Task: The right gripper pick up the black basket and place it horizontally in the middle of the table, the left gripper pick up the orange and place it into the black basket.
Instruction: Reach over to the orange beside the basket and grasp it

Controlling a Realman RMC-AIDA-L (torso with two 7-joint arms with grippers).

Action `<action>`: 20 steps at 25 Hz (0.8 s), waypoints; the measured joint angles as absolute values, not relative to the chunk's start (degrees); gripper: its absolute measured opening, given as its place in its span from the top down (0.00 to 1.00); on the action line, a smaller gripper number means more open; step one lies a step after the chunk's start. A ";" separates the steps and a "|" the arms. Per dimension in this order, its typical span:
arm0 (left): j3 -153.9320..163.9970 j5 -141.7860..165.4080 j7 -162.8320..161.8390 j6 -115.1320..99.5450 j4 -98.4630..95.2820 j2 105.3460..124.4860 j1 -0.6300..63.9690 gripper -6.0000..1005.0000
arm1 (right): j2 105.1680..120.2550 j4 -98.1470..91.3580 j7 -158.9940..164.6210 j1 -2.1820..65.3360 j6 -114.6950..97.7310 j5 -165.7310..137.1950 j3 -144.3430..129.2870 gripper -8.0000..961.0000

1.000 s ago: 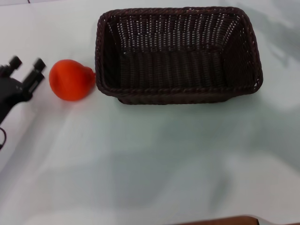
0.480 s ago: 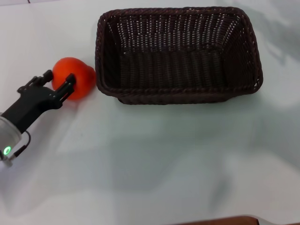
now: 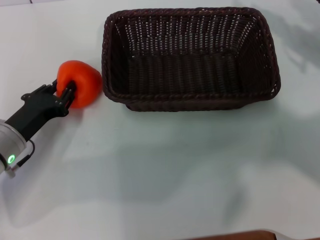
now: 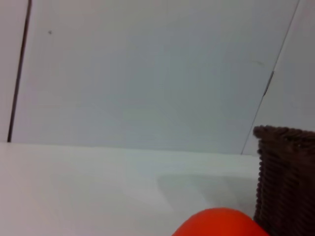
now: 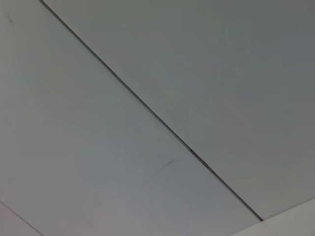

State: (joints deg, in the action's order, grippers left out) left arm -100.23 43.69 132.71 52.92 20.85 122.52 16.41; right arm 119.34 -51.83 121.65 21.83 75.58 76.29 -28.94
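Left gripper (image 3: 64, 91) has advanced from table's (image 3: 165, 170) left edge; fingers now closed around orange (image 3: 79, 83) beside basket (image 3: 190, 57). Lift judged next. Right gripper unseen.

The smooth white table (image 3: 165, 170) with its faint greenish tint carries two things. Toward the far side sits the large rectangular dark brown-black woven basket (image 3: 190, 57), open side up, long side running left to right. Just beside its left end rests the bright orange-red round fruit (image 3: 80, 82), its right edge right up against the basket's braided rim, possibly touching.
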 joint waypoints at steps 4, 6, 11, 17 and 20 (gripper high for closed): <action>-100.53 43.45 132.65 54.57 20.89 122.43 16.27 0.65 | 119.28 -51.38 121.54 22.22 75.45 76.29 -28.80 0.37; -101.28 43.50 132.77 56.24 20.92 122.37 16.15 0.68 | 119.28 -51.34 121.26 22.37 75.45 76.29 -28.80 0.37; -104.01 43.59 133.64 60.35 20.91 122.30 15.84 0.72 | 119.26 -50.60 121.03 22.65 75.45 76.47 -28.81 0.37; -106.52 43.54 133.73 65.88 21.57 122.18 15.73 0.78 | 119.25 -50.02 120.59 22.68 75.72 78.19 -28.83 0.37; -107.09 43.56 133.41 69.54 23.20 122.24 15.73 0.80 | 119.23 -49.93 120.22 22.68 75.79 78.73 -28.83 0.37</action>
State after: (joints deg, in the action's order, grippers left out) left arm -107.09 43.56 133.41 69.54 23.20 122.24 15.73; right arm 119.23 -49.93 120.22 22.68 75.79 78.72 -28.83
